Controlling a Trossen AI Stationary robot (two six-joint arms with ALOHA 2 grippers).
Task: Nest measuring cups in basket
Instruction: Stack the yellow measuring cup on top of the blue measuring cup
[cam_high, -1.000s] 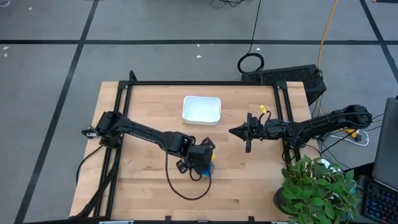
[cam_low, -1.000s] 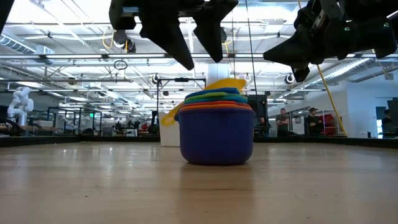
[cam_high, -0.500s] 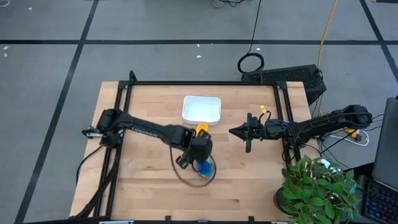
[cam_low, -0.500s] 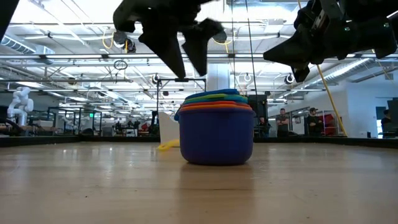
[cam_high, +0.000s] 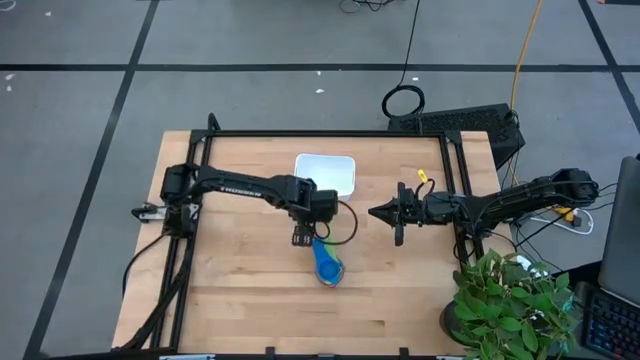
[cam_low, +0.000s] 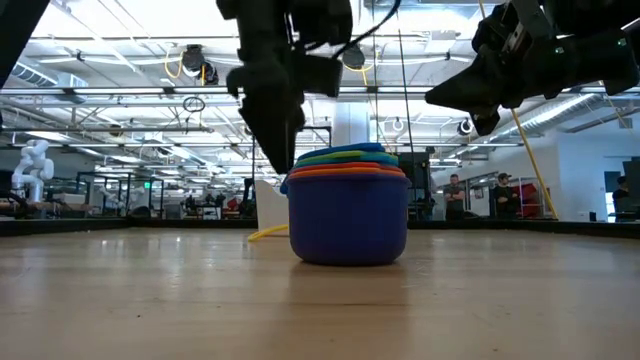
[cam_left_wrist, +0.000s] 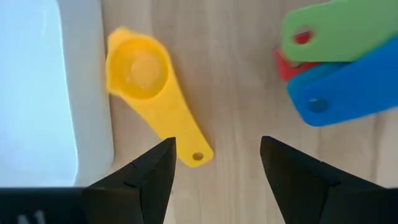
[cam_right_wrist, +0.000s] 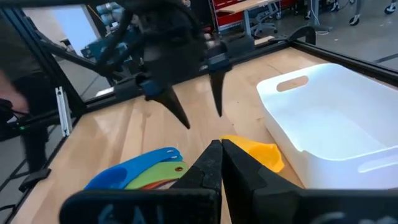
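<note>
Left gripper (cam_left_wrist: 214, 162) hovers spread and empty over the yellow measuring cup (cam_left_wrist: 152, 93), lying on the bench just beside the basket (cam_left_wrist: 43, 93): light, stiff, slick plastic, probably best pinched across its flat handle.

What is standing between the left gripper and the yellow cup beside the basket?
Nothing visible. The left gripper is open above the yellow cup, which lies on bare wood next to the basket.

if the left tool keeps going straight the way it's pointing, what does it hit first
Most likely the yellow cup, around its handle. The open left tool points down over it, beside the white basket. Its height above the table is hard to judge.
</note>
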